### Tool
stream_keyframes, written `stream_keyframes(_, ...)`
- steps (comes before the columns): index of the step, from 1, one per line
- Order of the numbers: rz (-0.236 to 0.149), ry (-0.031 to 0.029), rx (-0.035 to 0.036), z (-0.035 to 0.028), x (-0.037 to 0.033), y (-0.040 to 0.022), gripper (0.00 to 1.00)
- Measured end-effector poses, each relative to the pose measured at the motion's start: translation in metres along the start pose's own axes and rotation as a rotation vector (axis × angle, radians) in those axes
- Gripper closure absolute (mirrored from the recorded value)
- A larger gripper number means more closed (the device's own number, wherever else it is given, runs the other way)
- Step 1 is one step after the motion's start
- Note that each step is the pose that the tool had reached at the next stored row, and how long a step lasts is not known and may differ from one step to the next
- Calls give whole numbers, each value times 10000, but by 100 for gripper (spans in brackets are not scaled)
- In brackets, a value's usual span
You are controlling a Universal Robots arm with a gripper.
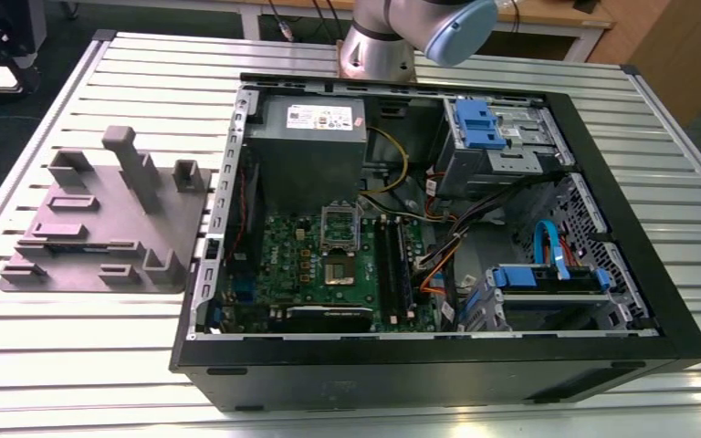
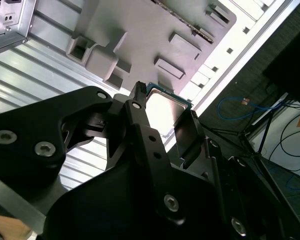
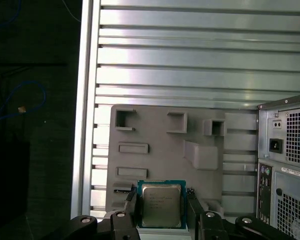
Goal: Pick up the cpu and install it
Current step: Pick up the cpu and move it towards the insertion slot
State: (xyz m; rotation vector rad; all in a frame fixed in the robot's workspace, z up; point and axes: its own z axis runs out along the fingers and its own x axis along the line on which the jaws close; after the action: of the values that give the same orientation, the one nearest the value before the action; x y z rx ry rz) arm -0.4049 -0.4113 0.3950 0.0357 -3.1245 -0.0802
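The cpu [image 3: 161, 204], a small square chip with a silvery top and a green rim, sits between my gripper's [image 3: 162, 201] two black fingers [image 3: 131, 206], which are shut on its edges. The second wrist view shows the same hold: the cpu [image 2: 166, 106] is clamped flat between the fingers [image 2: 140, 117]. The gripper hangs high above the grey fixture plate [image 3: 160, 150] on the slatted table. In the exterior view, the motherboard [image 1: 326, 265] lies inside the open computer case [image 1: 448, 347], with its socket [image 1: 340, 271] uncovered and the socket frame [image 1: 340, 222] swung up.
The arm's base [image 1: 381, 46] stands at the table's far edge behind the case. Inside the case are a grey power supply [image 1: 314, 123], blue drive cages [image 1: 496, 128], memory slots [image 1: 390, 260] and loose cables [image 1: 448, 246]. The fixture plate [image 1: 107, 219] has raised blocks.
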Motion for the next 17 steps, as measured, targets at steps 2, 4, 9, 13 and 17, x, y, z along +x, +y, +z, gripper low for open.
stream_keyframes(2, 0, 0, 0, 0, -5, 0, 53)
stream_keyframes(4, 0, 1, 0, -1, -11, 0, 53)
stream_keyframes(9, 0, 0, 0, -1, -23, 0, 53)
stream_keyframes(13, 0, 0, 0, -1, -34, -1, 53)
stream_keyframes(17, 0, 1, 0, -1, -44, -1, 53)
